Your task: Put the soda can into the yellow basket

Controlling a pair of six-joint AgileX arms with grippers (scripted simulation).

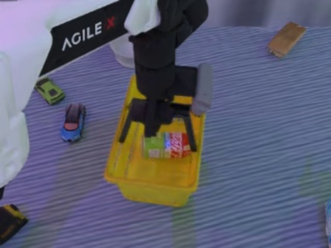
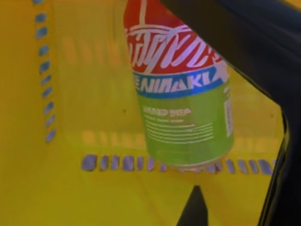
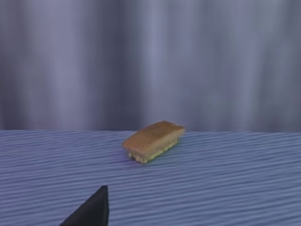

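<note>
Start at the counter's (image 1: pixel 258 155) left side: you see a green toy car (image 1: pixel 49 91), a blue toy car (image 1: pixel 73 122) just right of it, and a dark yellow-marked object (image 1: pixel 9 221) at the near left edge, all well apart from the work. Move to the middle and you find the yellow basket (image 1: pixel 120 160), with your left arm reaching over it from the upper left. The left tool (image 1: pixel 164 142) hangs inside the basket's opening, its two fingers spread wide open, not gripping the soda can (image 1: pixel 166 145), one on each side. The can lies with its long axis across the basket, left to right, green band to the left and red label to the right. In the left wrist view the soda can (image 2: pixel 181 94) sits directly ahead of the tool with the slotted basket wall behind it; you cannot tell whether its end touches the floor. I judge that the coming move is simply lifting the arm away from the basket, since the fingers are already parted. Farther right, a wooden brush (image 1: pixel 286 39) rests near the far edge, alone. The right arm is parked out of the top view; its tool's opening cannot be told.
</note>
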